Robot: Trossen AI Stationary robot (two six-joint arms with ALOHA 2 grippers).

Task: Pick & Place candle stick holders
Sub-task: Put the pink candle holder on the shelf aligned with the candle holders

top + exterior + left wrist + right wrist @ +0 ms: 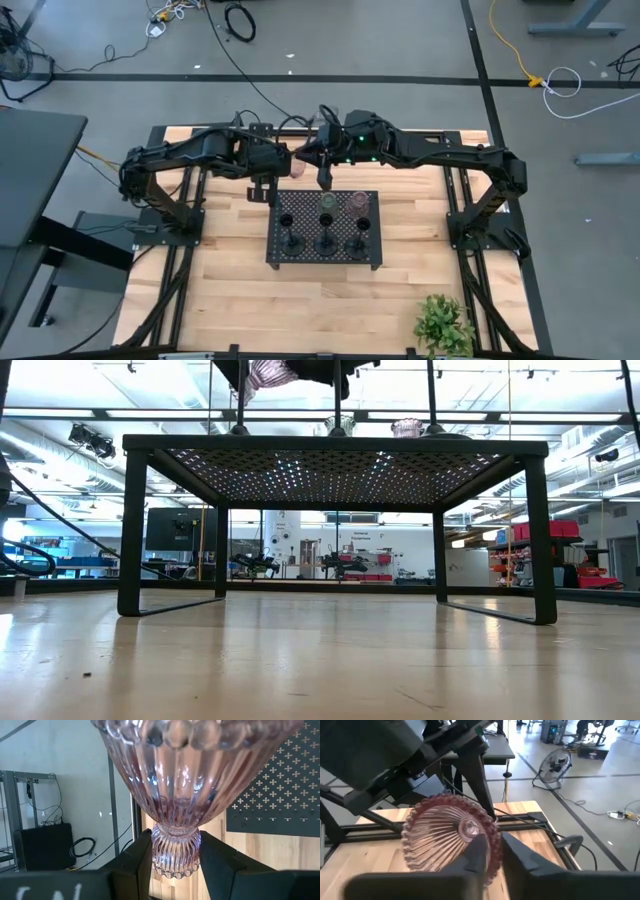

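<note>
A pinkish ribbed glass candle stick holder hangs in the air beyond the far edge of the black perforated tray, lying about on its side. Its cup opens toward my right arm. My left gripper is shut on its narrow waist. My right gripper is closing on the cup's rim. On the tray stand three black holders in the near row, with a pale green glass one and a second pinkish one in the far row. My left gripper pinches the holder's ribbed waist, just under the cup, between its two fingers. They come from the table's left, slanting down. The holder is lifted clear. My right gripper is closing on the cup's beaded rim: one finger inside the cup, one outside. It comes about level from the table's right.
The tray stands on four legs above the wooden table top. A small leafy plant sits at the near right corner. Bare wood lies to the tray's left, right and near side.
</note>
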